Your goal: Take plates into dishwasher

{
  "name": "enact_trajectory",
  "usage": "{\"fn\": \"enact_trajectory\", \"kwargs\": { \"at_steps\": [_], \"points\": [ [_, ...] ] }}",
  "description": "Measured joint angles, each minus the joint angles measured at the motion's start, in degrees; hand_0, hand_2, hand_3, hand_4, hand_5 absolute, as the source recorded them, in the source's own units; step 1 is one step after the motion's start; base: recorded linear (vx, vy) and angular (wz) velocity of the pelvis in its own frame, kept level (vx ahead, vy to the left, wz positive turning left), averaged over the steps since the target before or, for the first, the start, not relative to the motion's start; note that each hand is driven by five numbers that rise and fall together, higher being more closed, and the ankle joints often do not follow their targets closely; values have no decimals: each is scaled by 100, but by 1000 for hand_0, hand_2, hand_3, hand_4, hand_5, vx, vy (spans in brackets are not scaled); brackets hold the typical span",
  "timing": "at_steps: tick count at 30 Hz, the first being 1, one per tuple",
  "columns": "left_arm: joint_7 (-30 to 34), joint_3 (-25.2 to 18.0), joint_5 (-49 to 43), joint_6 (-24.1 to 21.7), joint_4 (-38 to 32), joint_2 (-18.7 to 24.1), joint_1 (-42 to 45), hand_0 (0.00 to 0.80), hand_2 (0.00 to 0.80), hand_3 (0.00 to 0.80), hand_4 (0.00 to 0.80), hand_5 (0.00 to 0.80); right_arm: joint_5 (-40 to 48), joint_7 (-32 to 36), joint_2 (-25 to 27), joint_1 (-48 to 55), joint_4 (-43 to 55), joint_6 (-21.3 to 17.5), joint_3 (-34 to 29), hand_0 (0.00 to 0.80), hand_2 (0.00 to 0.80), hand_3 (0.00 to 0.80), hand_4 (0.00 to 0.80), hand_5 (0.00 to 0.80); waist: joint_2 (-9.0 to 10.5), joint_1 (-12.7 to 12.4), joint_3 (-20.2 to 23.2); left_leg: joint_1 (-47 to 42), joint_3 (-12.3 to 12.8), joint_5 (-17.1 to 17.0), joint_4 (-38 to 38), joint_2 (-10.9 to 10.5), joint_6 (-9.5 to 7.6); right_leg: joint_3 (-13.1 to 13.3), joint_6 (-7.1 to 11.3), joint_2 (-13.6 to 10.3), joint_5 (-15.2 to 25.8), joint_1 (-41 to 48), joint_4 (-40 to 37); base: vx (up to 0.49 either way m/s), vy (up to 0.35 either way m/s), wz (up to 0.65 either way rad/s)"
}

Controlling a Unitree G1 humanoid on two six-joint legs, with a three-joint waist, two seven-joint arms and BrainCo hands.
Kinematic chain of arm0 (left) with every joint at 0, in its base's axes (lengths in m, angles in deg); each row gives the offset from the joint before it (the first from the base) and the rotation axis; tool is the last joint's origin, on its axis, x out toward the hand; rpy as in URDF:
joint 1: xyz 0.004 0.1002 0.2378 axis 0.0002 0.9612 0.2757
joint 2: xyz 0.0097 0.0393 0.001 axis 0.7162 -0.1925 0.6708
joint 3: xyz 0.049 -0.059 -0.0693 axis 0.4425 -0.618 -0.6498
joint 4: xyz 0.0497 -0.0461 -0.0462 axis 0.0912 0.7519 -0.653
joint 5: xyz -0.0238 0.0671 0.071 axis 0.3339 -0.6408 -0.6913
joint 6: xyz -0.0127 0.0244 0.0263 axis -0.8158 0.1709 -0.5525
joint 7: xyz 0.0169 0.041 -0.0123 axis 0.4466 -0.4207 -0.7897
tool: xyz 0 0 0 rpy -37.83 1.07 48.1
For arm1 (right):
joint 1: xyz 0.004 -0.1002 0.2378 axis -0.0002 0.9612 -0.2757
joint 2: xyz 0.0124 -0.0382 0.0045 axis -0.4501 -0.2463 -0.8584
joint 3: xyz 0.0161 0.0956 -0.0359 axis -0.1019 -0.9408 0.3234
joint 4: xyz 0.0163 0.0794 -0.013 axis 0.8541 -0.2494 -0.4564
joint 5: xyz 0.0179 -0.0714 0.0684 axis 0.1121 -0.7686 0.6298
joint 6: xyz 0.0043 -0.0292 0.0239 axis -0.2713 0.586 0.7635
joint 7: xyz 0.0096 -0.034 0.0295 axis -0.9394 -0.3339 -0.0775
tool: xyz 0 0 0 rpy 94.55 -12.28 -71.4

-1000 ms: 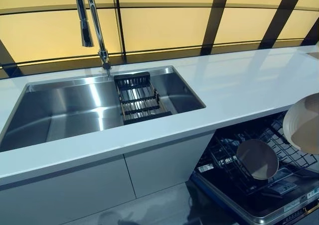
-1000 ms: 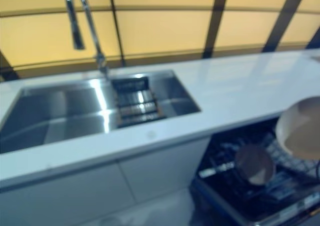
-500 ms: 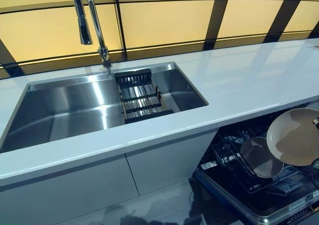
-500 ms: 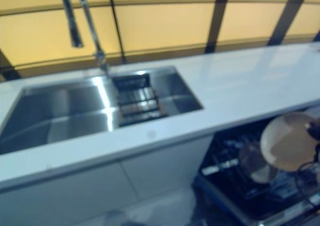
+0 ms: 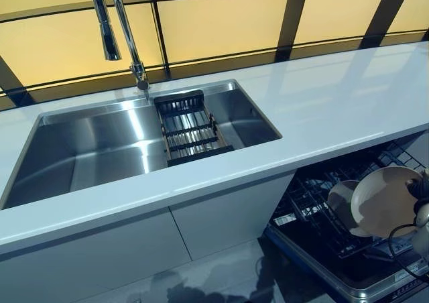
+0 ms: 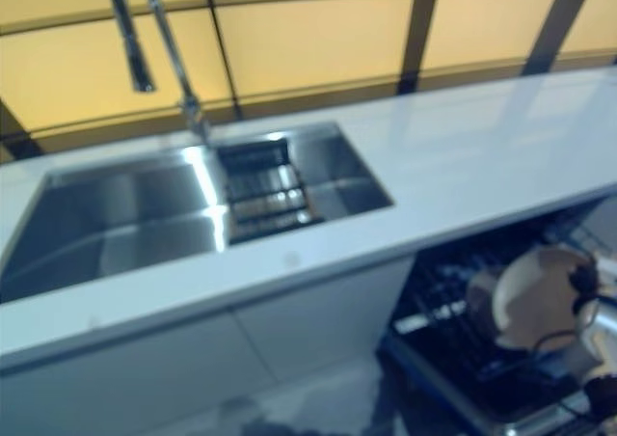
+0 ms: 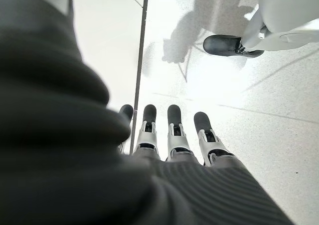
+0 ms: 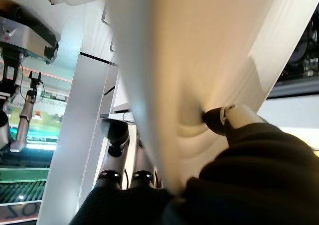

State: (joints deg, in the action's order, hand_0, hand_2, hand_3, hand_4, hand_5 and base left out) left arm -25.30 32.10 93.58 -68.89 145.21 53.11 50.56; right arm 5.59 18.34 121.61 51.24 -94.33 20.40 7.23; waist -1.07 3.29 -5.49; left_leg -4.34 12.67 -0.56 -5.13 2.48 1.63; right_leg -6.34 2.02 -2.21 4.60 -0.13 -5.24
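left eye view: at the right edge, low in the frame, the right hand [image 5: 421,206] grips a cream plate [image 5: 385,199] by its rim, tilted on edge over the open dishwasher rack [image 5: 315,209]. a second plate [image 5: 340,197] stands in the rack just behind it, partly covered. a second ago the held plate was higher, level with the white counter [image 5: 322,108]; now it sits lower and further left, down by the rack. the sink [image 5: 100,149], its dark drain basket [image 5: 191,130] and the faucet [image 5: 117,28] fill the upper left.

right wrist view: thumb [image 8: 230,118] presses one face of the plate, fingers [image 8: 115,135] curl behind the other, clenched on it.

left wrist view: the left hand [image 7: 172,135] hangs over the floor [image 7: 259,130], fingers straight, holding nothing.
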Motion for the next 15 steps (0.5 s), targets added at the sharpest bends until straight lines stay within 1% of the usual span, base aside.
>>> {"fn": "enact_trajectory", "kwargs": {
  "at_steps": [4,8,15],
  "points": [
    [-1,3,1,9,-3,0,3,0,0,0,0,0,-461,-210,-9,0,-6,-5,162,800,800,800,800,800,0,-25,0,-4,-3,0,0,2,0,-3,0,-6,0,6,0,0,0,0],
    [-9,3,1,54,-75,-1,1,0,0,0,0,0,-790,-265,-24,0,-7,-29,210,800,800,800,800,800,-12,-92,-2,-6,-4,-1,0,3,-1,-5,0,-8,0,7,0,0,0,0],
    [-44,3,2,130,-167,-2,21,0,0,0,0,0,-1507,-511,-24,0,-5,-350,436,800,800,800,800,800,-17,-125,-4,3,-28,-1,1,4,0,-31,-1,-16,-2,10,-1,0,0,0]
  ]
}}
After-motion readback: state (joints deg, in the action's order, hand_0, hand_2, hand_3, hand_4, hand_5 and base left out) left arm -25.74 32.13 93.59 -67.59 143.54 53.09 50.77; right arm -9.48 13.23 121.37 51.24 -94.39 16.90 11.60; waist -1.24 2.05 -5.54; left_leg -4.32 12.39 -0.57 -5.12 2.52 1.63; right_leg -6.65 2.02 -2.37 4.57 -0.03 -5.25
